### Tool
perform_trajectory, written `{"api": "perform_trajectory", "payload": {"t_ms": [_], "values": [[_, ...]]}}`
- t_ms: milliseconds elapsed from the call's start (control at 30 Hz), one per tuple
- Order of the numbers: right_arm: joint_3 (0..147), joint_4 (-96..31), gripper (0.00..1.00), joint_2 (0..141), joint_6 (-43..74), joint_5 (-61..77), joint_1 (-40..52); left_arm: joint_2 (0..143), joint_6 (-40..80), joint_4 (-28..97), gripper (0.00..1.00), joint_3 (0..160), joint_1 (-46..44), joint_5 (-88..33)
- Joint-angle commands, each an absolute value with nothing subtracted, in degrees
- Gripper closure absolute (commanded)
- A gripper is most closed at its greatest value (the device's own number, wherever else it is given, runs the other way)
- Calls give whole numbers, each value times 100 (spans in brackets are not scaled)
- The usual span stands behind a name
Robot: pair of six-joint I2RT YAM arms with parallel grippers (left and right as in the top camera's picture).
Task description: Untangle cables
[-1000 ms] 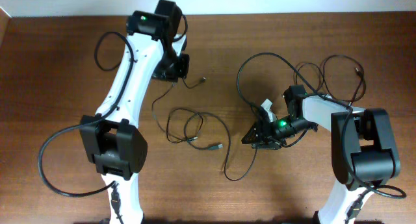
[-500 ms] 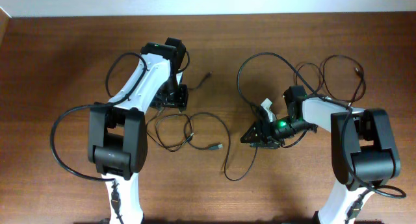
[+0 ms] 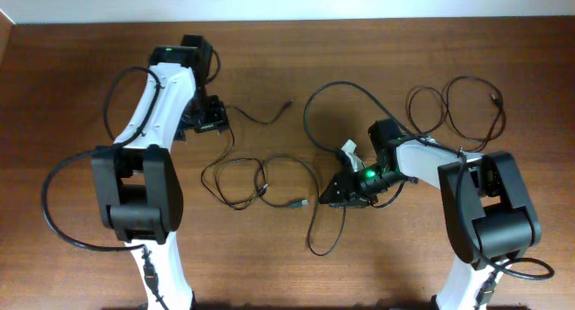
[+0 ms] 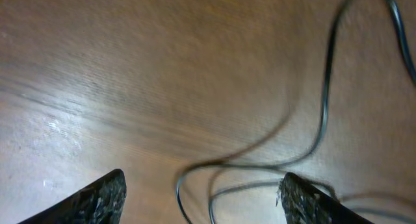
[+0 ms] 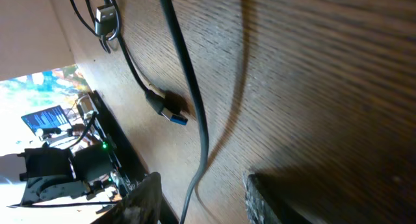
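Note:
Several thin black cables lie on the wooden table. One cable [image 3: 256,118] runs from beside my left gripper [image 3: 205,121] to a small plug at the right. Loose loops [image 3: 243,180] lie mid-table and end in a USB plug [image 3: 301,203]. In the left wrist view my left gripper [image 4: 201,204] is open over blurred cable strands [image 4: 322,120], gripping nothing. My right gripper [image 3: 337,191] sits low at the middle right. In its wrist view a cable [image 5: 185,68] passes between its fingers [image 5: 266,198], which stand apart from it on both sides. A blue-tipped plug [image 5: 170,111] lies further on.
More cable loops [image 3: 467,103] lie at the back right, and one wide loop [image 3: 337,99] arcs behind the right gripper. Thicker arm cables [image 3: 63,202] hang off both arm bases. The table's far edge meets a white wall [image 3: 359,0].
My left gripper opened, let go of its cable and moved left. My right gripper shifted left, dragging its cable loop along, and its jaws narrowed around the cable.

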State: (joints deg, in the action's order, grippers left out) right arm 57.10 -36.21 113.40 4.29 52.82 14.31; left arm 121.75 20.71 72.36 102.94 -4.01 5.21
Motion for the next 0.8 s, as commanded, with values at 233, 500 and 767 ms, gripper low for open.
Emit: {"api": "perform_trajectory", "payload": {"t_ms": [233, 500, 767], "values": [[6300, -4034, 59, 11253, 1175, 3347, 2049, 12182, 2335, 6285, 29, 9292, -246, -89], [8707, -5828, 32, 11032, 1253, 2582, 2827, 12182, 2493, 6318, 25, 9277, -250, -172], [9150, -6595, 7, 11039, 1251, 1822, 2934, 12182, 2550, 6294, 18, 9277, -274, -176]]}}
